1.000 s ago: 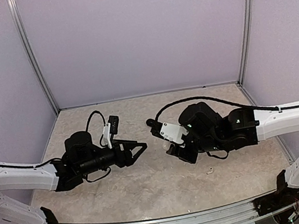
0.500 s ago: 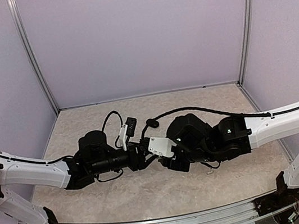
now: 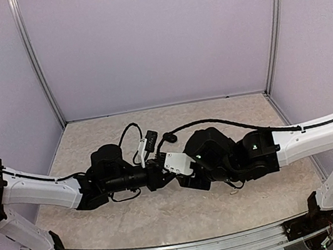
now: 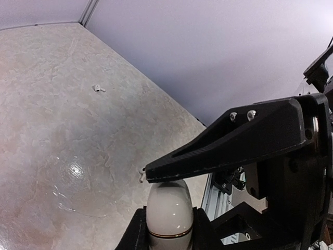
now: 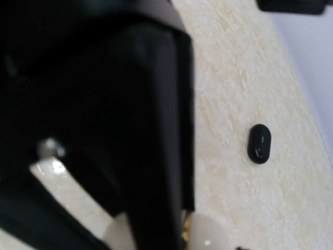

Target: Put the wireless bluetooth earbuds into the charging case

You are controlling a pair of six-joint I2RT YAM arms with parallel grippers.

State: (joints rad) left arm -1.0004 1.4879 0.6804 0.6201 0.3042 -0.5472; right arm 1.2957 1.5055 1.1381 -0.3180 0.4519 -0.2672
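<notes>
Fingers on left (image 4: 223,140) clamp white case (image 4: 167,211); right fingers (image 5: 145,104), open, cannot tell if still opening.

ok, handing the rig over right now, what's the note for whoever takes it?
Left gripper: shut on the white charging case, held off the table.
Right gripper: right beside that case; open; still opening or not unclear.
A white earbud lies loose on the table; a black oval case lies there too. Black earbuds not in view.
Done: no earbud seen in a case.
Left: all insertions.
</notes>
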